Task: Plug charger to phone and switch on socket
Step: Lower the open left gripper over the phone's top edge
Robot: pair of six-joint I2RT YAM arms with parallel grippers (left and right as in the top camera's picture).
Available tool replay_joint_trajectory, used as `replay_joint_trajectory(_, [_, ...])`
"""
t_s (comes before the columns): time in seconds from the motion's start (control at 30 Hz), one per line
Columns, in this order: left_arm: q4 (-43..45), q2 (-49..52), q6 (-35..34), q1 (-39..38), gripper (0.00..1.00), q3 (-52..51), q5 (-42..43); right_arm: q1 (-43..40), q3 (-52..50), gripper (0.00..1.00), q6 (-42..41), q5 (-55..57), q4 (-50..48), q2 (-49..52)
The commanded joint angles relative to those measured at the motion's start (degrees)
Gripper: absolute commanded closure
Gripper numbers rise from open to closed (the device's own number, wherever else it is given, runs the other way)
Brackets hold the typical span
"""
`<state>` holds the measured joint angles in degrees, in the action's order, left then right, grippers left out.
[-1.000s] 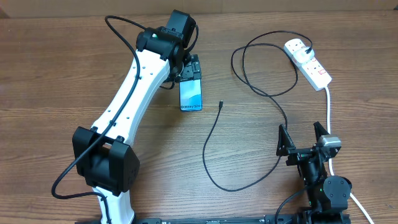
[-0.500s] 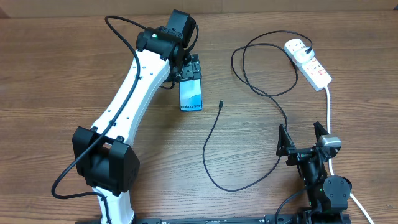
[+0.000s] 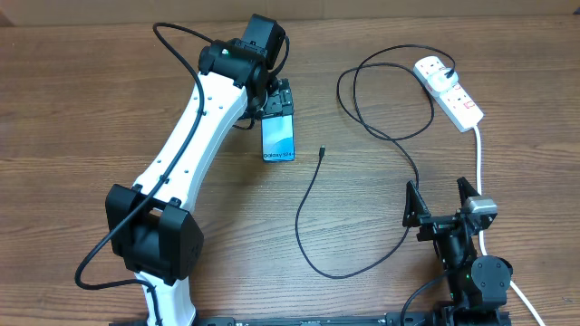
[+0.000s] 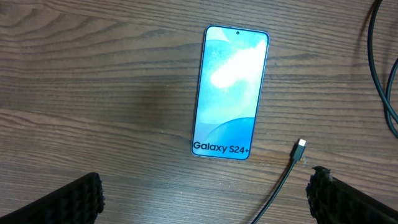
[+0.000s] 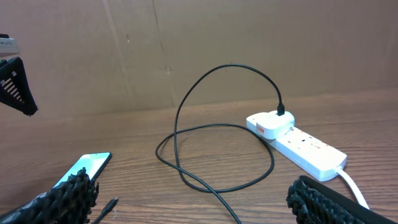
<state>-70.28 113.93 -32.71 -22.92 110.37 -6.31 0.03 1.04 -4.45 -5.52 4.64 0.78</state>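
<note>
Over the phone [image 4: 230, 93]: left fingers [image 4: 78, 200] spread wide, nothing gripped.
It lies flat, screen up, upper centre of the overhead frame, likely placed so this arm can steady it. The charger [image 4: 300, 144] tip rests on the worktop [image 3: 91, 109] just right of the text end, not touching. The right fingers [image 3: 414, 204] are also wide and empty, lower right. The socket [image 3: 449, 91] sits upper right, plug seated.

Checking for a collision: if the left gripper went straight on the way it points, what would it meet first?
Probably the phone, flat on the table below the open left gripper; depth is unclear.
</note>
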Motion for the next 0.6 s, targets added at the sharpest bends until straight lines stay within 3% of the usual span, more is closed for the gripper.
replay_joint_trajectory(0.0, [-0.1, 0.5, -0.7, -0.5, 0.00, 0.8, -1.1, -0.1, -0.5, 0.00, 0.2, 0.5, -0.2, -0.6])
replay_joint_trajectory(0.57, [3.0, 0.8, -0.8, -0.5, 0.00, 0.8, 2.0, -0.1, -0.5, 0.00, 0.2, 0.5, -0.2, -0.6])
